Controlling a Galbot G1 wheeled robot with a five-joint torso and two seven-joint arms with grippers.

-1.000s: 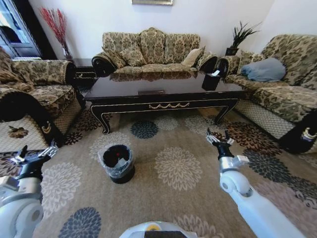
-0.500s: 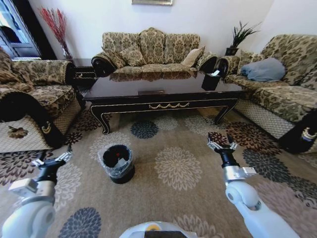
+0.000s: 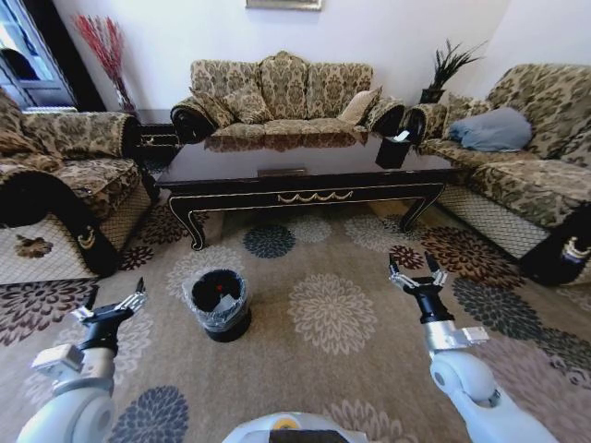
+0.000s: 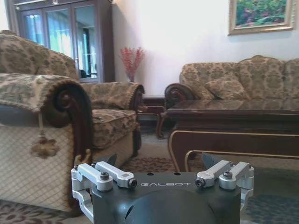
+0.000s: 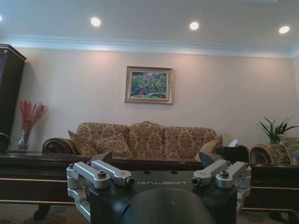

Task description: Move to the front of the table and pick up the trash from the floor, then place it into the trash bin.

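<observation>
Black bin (image 3: 220,303) sits lower left of centre on the carpet (image 3: 332,369), before the worktop (image 3: 305,180). Your left end effector (image 3: 113,303) and right end effector (image 3: 417,273) hang released. Its crinkly liner looks flimsy; grip light litter gently.

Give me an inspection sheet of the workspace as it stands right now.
Surface: patterned floor, no loose litter seen on it.
Job's things: trash bin upright on the floor in front of the table; something small and red lies inside the bin.
Clutter: black holder on the table's right end.
Grippers: left gripper open, empty, raised left of the bin; right gripper open, empty, raised over the floor to the bin's right.
Cables: nothing seen.
Surroundings: sofas on three sides, potted plant in the right corner.
</observation>
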